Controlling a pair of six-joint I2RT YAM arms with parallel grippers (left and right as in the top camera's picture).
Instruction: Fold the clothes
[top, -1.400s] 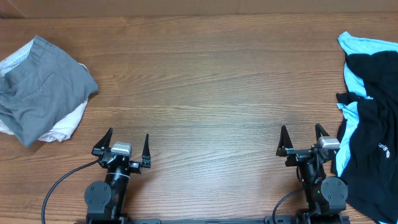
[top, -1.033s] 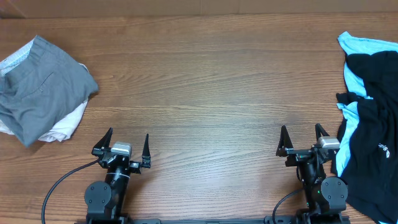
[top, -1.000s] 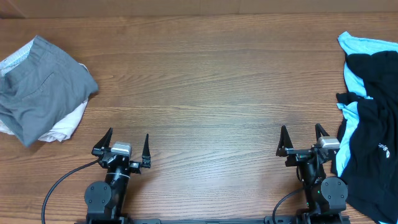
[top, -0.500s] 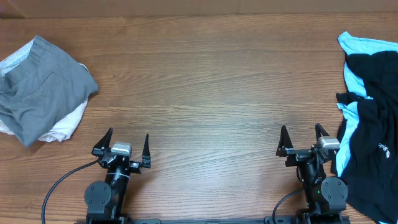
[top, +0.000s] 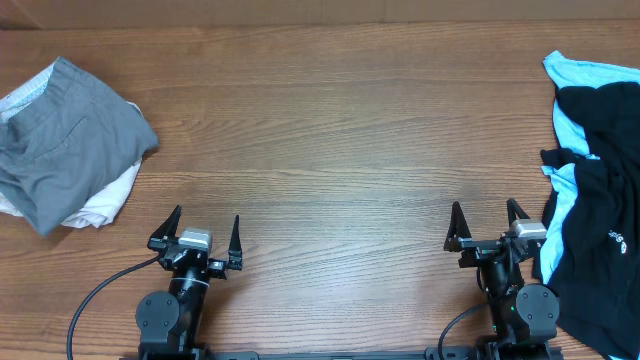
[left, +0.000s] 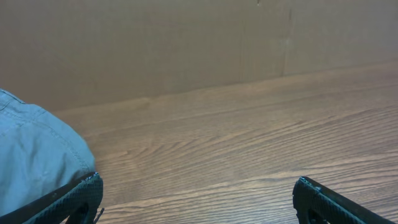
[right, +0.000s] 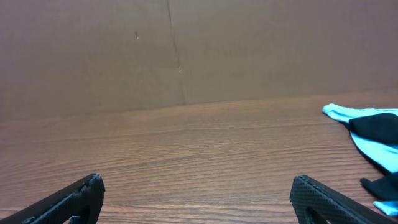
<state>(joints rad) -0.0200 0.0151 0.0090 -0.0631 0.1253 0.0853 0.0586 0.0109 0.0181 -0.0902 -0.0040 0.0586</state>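
Two piles, nothing gripped | left gripper (top: 207, 215), right gripper (top: 484, 205): fingers wide apart, empty | grey shorts (top: 70, 140) over white garment (top: 100, 205), far left, probably the done stack | black-and-cyan garment (top: 600, 190) crumpled beside right gripper, likely next

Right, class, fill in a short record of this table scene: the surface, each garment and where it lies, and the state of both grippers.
surface: brown wooden table
far left: grey fabric garment, bundled, lying over a white cloth
right edge: black and light-blue fabric garment, crumpled, not folded
left gripper: jaws open, empty, clear of the clothes
right gripper: jaws open, empty
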